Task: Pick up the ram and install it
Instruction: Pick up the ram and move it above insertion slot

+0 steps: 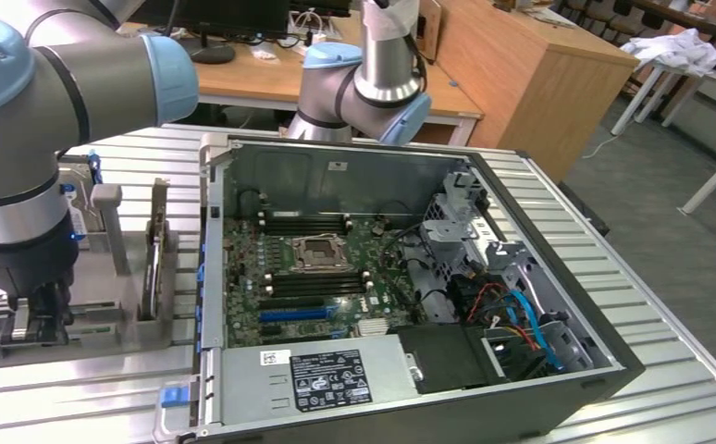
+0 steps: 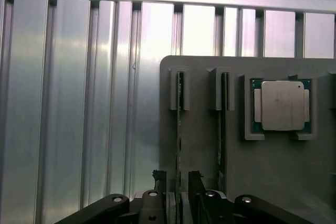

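On the ribbed metal table [image 2: 79,103], the claw [image 2: 176,182] stands wide over a grey holder [image 2: 273,182], its fingers [image 2: 157,181] either side of the edge-on ram [image 2: 180,124], not gripping it.

Grey holder [image 2: 273,182] on ribbed table [image 2: 79,103] carried ram [image 2: 180,119], second stick [image 2: 224,124], processor [image 2: 282,105]; gripper [image 2: 177,182] sat with fingers spread astride the ram.

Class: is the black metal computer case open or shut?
Open: the black metal computer case lacks its side panel; the green motherboard lies exposed.
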Available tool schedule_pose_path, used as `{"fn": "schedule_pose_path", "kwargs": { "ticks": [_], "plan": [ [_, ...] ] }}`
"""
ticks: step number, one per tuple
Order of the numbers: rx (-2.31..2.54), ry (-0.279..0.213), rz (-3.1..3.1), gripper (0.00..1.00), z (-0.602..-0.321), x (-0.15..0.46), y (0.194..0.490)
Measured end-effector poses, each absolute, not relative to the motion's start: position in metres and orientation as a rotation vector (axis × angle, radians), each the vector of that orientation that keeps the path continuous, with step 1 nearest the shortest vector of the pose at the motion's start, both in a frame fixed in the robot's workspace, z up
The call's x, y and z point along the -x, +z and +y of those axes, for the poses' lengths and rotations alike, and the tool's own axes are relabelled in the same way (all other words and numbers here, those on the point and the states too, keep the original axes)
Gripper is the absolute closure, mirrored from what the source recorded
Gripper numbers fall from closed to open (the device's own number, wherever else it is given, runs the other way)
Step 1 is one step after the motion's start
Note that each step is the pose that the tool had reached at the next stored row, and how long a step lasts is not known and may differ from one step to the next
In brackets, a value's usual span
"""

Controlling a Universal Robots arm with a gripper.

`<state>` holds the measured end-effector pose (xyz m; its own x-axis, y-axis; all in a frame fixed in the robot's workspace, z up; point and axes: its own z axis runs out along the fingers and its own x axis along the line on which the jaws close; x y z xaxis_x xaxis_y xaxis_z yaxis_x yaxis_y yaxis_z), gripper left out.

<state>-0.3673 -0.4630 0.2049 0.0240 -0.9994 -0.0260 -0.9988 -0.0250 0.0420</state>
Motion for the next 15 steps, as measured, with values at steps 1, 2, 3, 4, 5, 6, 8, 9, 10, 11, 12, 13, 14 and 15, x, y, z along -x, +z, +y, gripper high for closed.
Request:
{"fn": "schedule_pose_path", "kwargs": {
  "ticks": [1, 2, 3, 4, 5, 6, 8, 9, 10, 11, 12, 13, 14, 15],
  "plan": [
    [-2.239, -0.075, -2.185, 0.69, -0.4630, 0.3673, 0.2049],
    [-2.239, -0.075, -2.185, 0.69, -0.4630, 0.3673, 0.2049],
    [-2.239, -0.075, -2.185, 0.69, -0.4630, 0.3673, 0.2049],
    [-2.239, -0.075, -2.185, 0.69, -0.4629, 0.3674, 0.2050],
    [-2.239, -0.075, -2.185, 0.69, -0.4629, 0.3674, 0.2048],
    [-2.239, -0.075, -2.185, 0.69, -0.4629, 0.3674, 0.2042],
    [-2.239, -0.075, -2.185, 0.69, -0.4629, 0.3673, 0.2027],
    [-2.239, -0.075, -2.185, 0.69, -0.4629, 0.3674, 0.2020],
    [-2.239, -0.075, -2.185, 0.69, -0.4629, 0.3674, 0.2014],
    [-2.239, -0.075, -2.185, 0.69, -0.4629, 0.3674, 0.2008],
    [-2.239, -0.075, -2.185, 0.69, -0.4629, 0.3674, 0.2003],
    [-2.239, -0.075, -2.185, 0.69, -0.4629, 0.3674, 0.1997],
    [-2.239, -0.075, -2.185, 0.69, -0.4629, 0.3674, 0.1996],
    [-2.239, -0.075, -2.185, 0.69, -0.4629, 0.3674, 0.1997]
  ]
}}
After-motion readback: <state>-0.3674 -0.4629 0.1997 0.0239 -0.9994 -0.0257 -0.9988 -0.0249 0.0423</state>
